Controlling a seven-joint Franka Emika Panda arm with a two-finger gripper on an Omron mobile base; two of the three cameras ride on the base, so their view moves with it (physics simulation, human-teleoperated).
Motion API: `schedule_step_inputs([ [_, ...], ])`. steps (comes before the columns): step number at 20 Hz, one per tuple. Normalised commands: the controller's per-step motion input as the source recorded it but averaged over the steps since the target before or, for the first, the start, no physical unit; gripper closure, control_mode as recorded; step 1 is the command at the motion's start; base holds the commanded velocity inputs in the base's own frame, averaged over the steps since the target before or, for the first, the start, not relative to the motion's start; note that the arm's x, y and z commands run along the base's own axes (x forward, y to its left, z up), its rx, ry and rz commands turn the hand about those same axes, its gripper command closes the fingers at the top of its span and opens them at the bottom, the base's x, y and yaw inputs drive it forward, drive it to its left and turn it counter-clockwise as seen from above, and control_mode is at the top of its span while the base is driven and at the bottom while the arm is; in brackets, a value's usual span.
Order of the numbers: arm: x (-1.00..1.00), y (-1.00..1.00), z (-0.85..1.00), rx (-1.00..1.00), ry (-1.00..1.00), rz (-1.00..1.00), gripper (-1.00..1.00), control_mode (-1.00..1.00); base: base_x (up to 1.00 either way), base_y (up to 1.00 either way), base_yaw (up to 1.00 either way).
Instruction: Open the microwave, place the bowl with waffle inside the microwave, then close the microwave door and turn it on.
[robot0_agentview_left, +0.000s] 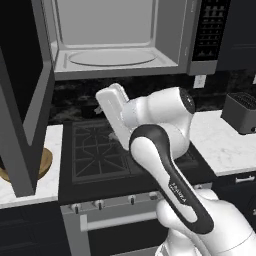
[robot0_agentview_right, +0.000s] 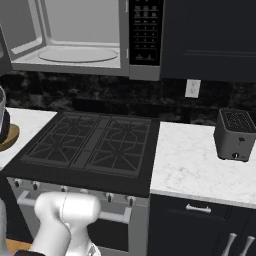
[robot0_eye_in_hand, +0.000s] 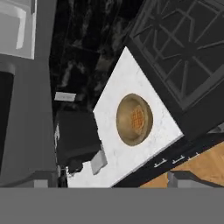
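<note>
The microwave (robot0_agentview_left: 115, 62) hangs above the stove with its cavity and round turntable plate exposed. The microwave door (robot0_agentview_left: 27, 100) is swung wide open to the left. The wooden bowl (robot0_eye_in_hand: 134, 119) holds the round waffle (robot0_eye_in_hand: 137, 119) and rests on the white counter left of the stove. In the left base view the bowl (robot0_agentview_left: 46, 162) peeks out behind the door's lower edge, and its rim (robot0_agentview_right: 11, 137) shows at the far left of the right base view. My gripper (robot0_agentview_left: 104, 122) hovers high in front of the stove, facing the bowl, open and holding nothing.
The black gas stove (robot0_agentview_left: 100, 150) lies behind the arm, with the oven's knobs and bar handle (robot0_agentview_left: 120, 217) below. A dark appliance (robot0_eye_in_hand: 74, 140) stands on the bowl's counter against the backsplash. A small toaster (robot0_agentview_right: 235, 135) sits on the right counter (robot0_agentview_right: 195, 165).
</note>
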Motion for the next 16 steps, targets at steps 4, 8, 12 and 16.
schedule_step_inputs([
  [4, 0.72, 0.38, -0.62, -0.69, 0.17, 0.06, -1.00, -1.00, 0.00, 0.00, 0.00],
  [8, 0.69, 0.50, -0.97, -0.52, 0.02, 0.15, -1.00, -1.00, 0.00, 0.00, 0.00],
  [12, 0.84, 0.10, -0.88, -0.12, 0.11, 0.12, -1.00, -1.00, 0.00, 0.00, 0.00],
  [16, 0.89, -0.06, -0.58, 0.01, 0.16, 0.17, -1.00, -1.00, 0.00, 0.00, 0.00],
])
